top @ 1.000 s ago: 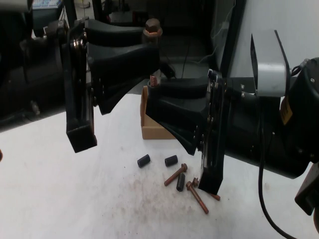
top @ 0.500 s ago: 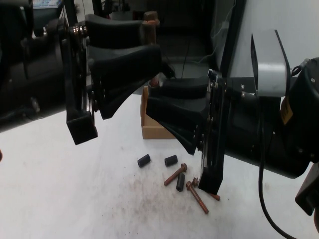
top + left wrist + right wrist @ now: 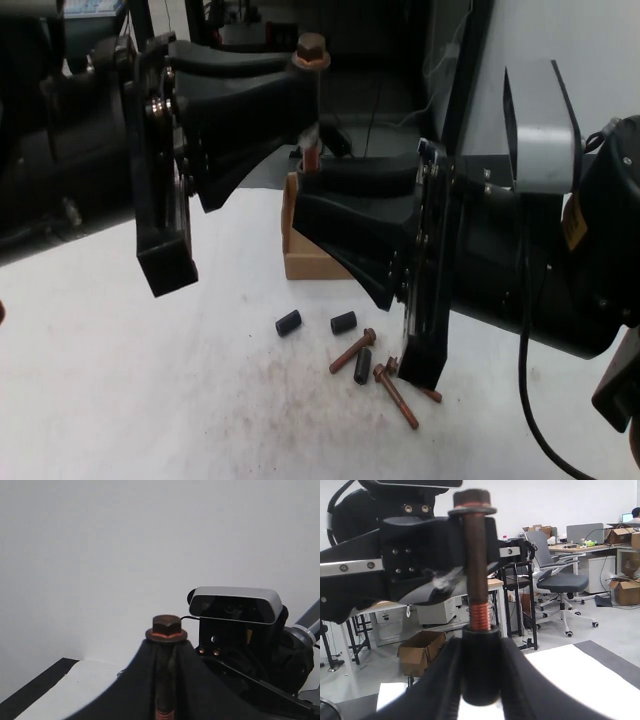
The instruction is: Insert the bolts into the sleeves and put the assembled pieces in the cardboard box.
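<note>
Bolt [image 3: 472,555] is gripped head-up in the closed left hand [image 3: 162,670], threaded tip barely inside the sleeve [image 3: 480,670] pinched by the right hand [image 3: 480,690] just below, so if it's pushed down a bit tilted, threads could get jammed or the sleeve knocked loose.

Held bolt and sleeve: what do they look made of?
The bolt: metal, probably steel with a dull coppery-brown coating, going by its flanged hex head and cut threads. The sleeve: matte black, smooth, no glint. It could be rubber, plastic or blackened metal; cannot tell.
</note>
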